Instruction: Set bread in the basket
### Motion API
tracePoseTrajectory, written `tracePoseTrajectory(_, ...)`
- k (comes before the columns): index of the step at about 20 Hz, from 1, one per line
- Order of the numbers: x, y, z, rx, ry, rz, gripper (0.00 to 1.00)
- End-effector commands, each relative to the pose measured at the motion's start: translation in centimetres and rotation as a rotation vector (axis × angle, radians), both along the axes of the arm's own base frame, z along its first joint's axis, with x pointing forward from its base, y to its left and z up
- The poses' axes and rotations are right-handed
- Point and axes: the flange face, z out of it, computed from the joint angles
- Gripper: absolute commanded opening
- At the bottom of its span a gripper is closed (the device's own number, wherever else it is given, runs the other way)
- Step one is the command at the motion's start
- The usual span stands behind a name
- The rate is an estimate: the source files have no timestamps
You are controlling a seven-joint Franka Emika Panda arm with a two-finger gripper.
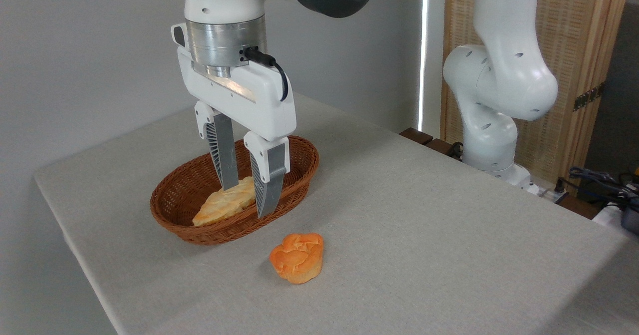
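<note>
Wickerwork first: the oval brown woven basket sits toward the left of the grey cloth-covered table, and a pale-yellow leaf-shaped pastry already lies inside it. Above that pastry hangs the white two-finger gripper, its grey fingers parted to either side of the pastry's end and, as far as I can tell, clamping nothing. Further right, the chunky bright-orange bun sits on the cloth just outside the rim, untouched. To my eye, its pick-up and placing remain.
</note>
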Motion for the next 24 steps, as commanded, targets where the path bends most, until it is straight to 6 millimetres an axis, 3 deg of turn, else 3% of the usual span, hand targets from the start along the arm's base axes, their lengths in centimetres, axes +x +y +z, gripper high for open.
tracePoseTrajectory(1, 0.02, -0.07, 0.22, 0.005, 0.012, -0.001, 1.0)
tracePoseTrajectory(24, -0.61, 0.2, -0.09, 0.004, 0.059, 0.0, 1.0)
